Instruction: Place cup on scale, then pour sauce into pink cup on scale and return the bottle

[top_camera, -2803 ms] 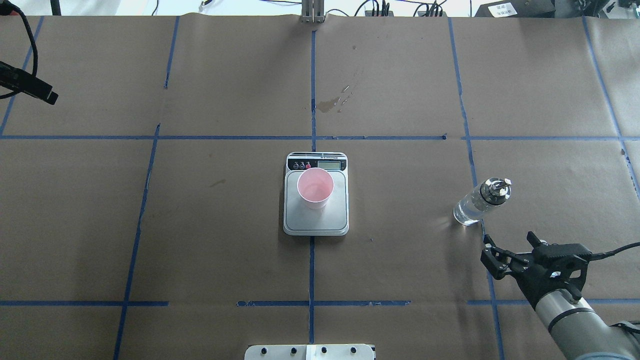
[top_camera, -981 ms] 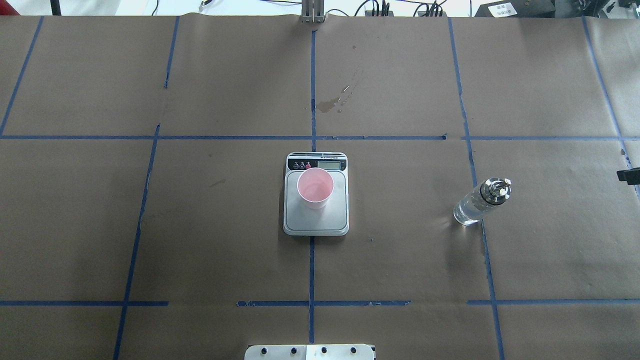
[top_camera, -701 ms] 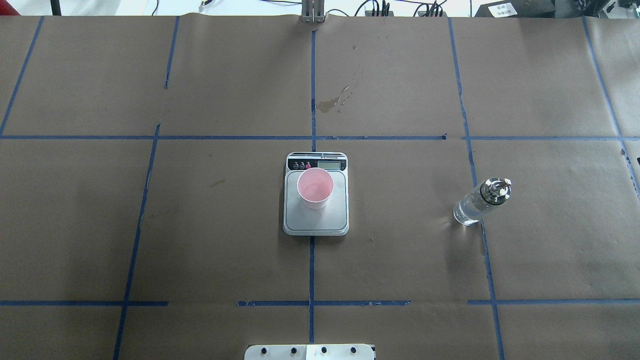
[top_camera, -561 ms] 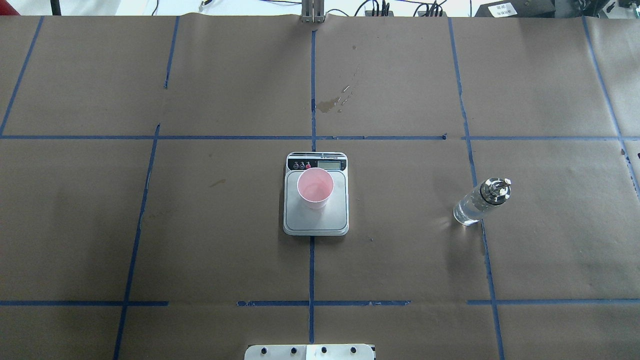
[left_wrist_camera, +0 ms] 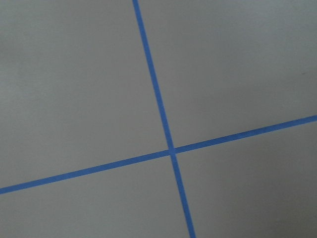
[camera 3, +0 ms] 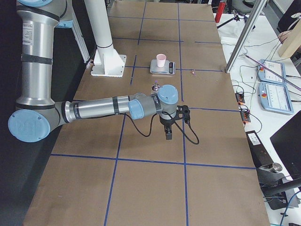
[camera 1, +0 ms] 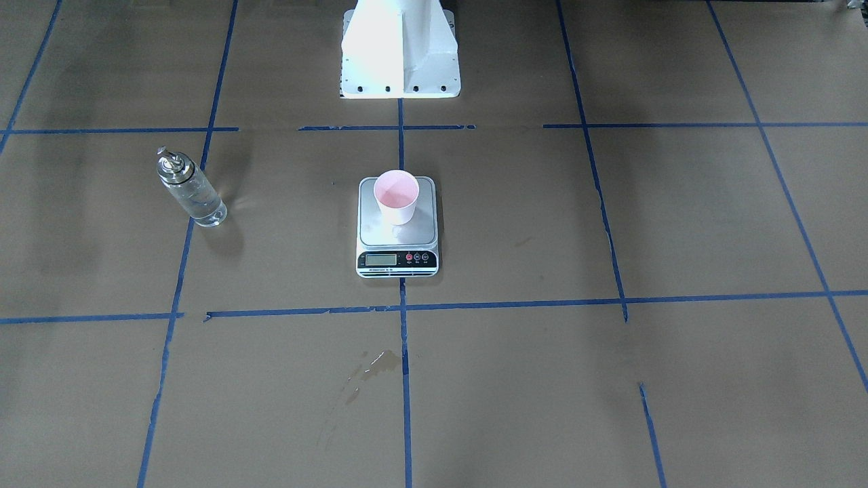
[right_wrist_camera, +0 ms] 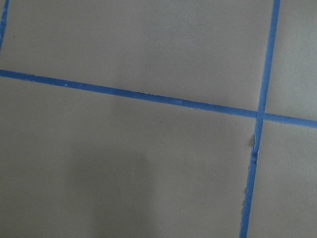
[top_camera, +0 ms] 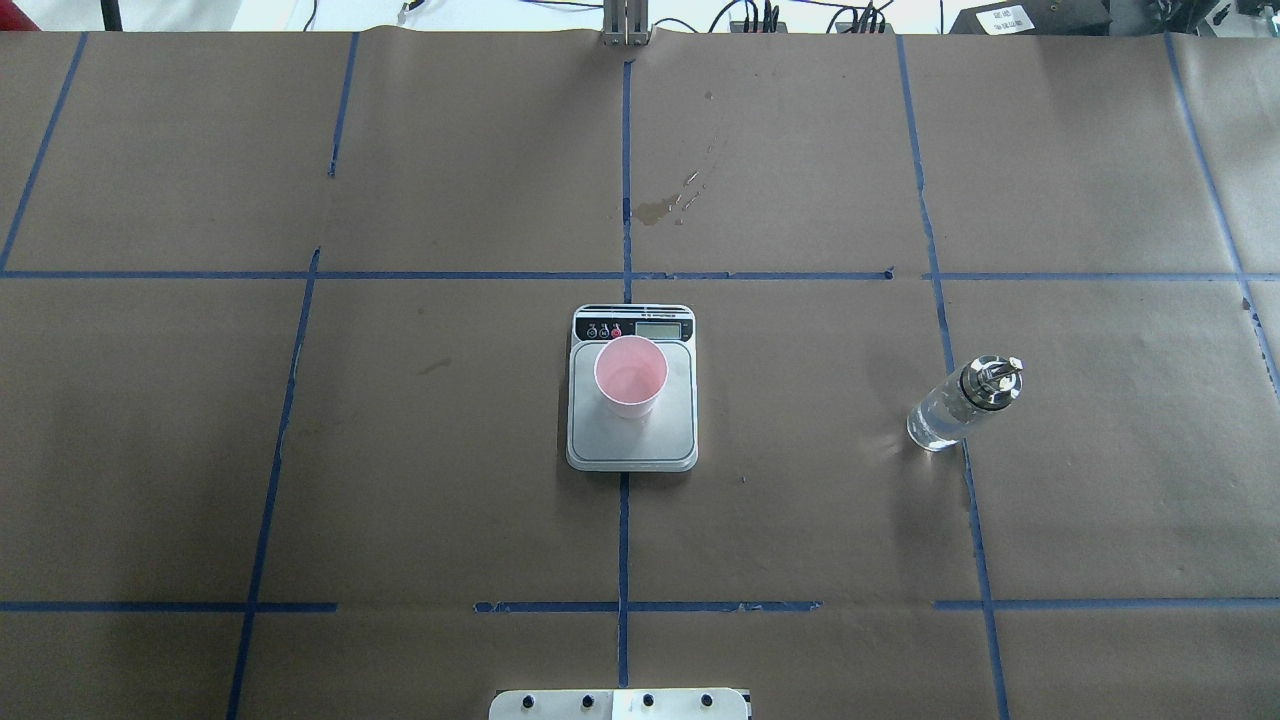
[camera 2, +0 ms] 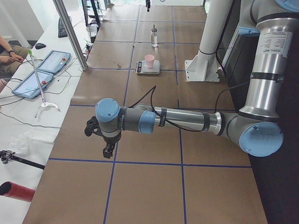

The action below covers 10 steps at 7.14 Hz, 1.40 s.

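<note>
The pink-lined cup (top_camera: 631, 375) stands upright on the scale (top_camera: 632, 442) at the table's middle, toward the display end of the platform. The clear glass bottle (top_camera: 958, 407) stands upright by itself to the right, with clear sauce (camera 1: 201, 200) in its lower body. In the front-facing view the cup (camera 1: 396, 196) and the scale (camera 1: 397, 261) sit centre. Neither gripper shows in the overhead view. The left gripper (camera 2: 108, 149) and right gripper (camera 3: 168, 134) hang over bare paper at opposite table ends, far from everything; whether they are open or shut I cannot tell.
Brown paper with a blue tape grid covers the table. A dried stain (top_camera: 655, 210) lies beyond the scale. The robot's white base (camera 1: 400, 54) stands at the near edge. Tablets (camera 2: 53, 60) and cables lie on the operators' side bench.
The right arm has drawn back from beside the bottle and left the overhead view to the right. The left arm's tip has gone from the upper left. Cup, scale and bottle stay put.
</note>
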Each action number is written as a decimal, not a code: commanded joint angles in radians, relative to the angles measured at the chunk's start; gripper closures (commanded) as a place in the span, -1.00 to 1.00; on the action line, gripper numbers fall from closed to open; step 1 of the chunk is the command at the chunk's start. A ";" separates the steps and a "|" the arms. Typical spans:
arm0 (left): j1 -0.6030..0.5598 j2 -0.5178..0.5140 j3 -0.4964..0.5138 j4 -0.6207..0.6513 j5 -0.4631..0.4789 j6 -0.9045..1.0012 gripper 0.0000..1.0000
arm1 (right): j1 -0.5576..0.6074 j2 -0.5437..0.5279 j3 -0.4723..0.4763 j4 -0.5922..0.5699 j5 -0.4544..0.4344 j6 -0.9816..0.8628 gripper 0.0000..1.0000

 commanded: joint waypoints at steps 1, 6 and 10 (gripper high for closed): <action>0.002 -0.006 0.012 0.007 -0.001 -0.007 -1.00 | 0.032 -0.003 -0.067 -0.005 0.019 -0.072 -1.00; 0.012 0.034 0.032 -0.005 0.013 -0.007 -1.00 | 0.078 0.077 -0.144 -0.180 0.039 -0.181 -1.00; 0.011 0.032 -0.006 0.014 0.007 -0.007 -1.00 | 0.043 0.060 -0.103 -0.195 -0.044 -0.273 -1.00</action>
